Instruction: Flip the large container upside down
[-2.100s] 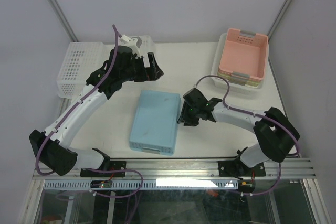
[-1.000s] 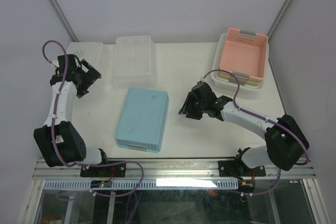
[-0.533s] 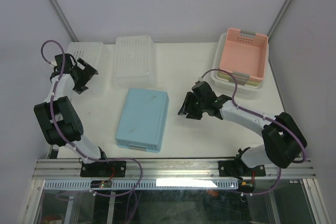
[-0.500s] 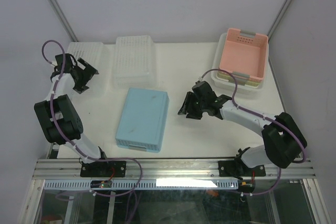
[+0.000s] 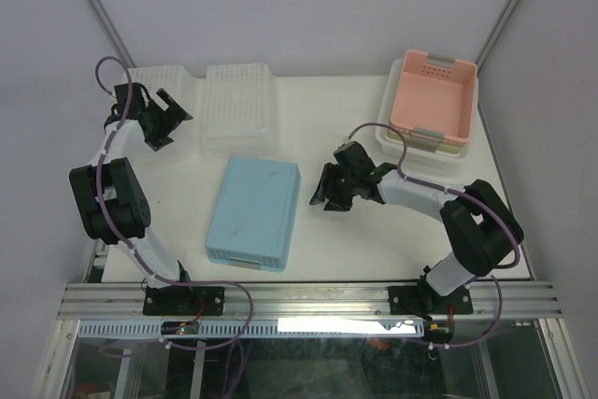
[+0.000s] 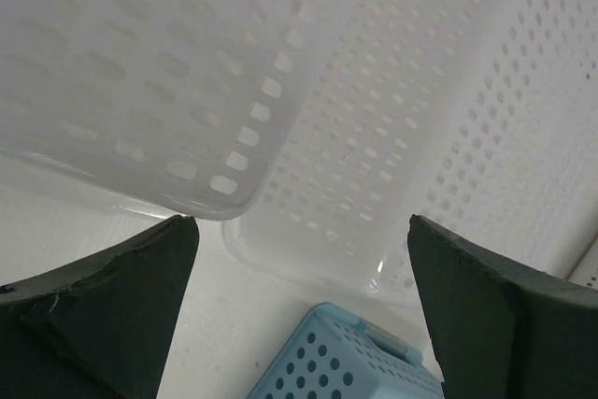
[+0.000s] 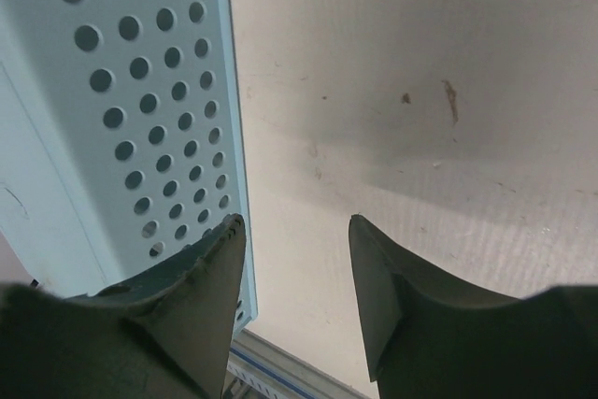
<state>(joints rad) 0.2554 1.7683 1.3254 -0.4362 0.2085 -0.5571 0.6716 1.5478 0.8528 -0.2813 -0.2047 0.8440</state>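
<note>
Two arms reach from the near edge of the worktop (image 5: 346, 114); closest to that edge, a little left of the middle, lies the large container, a light blue tub (image 5: 254, 214), plain flat face up, its side walls dotted with round holes; just off its right side hangs the right gripper (image 5: 326, 201), fingers parted with only bare tabletop between them; in the wrist view one finger overlaps the blue tub's rim, though whether it touches cannot be told; farther back, near the far left corner, the left gripper (image 5: 171, 125) hangs over the right part of a white mesh basket (image 5: 168, 81), jaws spread wide and holding nothing; its wrist view shows a basket corner and the neighbouring tub side by side between the fingers; that neighbour is translucent and whitish, lying along the far edge left of the middle, just right of the mesh basket, perforated grid base up, apart from both grippers; in the far right corner a pink basket (image 5: 432, 98) sits nested in a stack of pale tubs (image 5: 386, 109).
</note>
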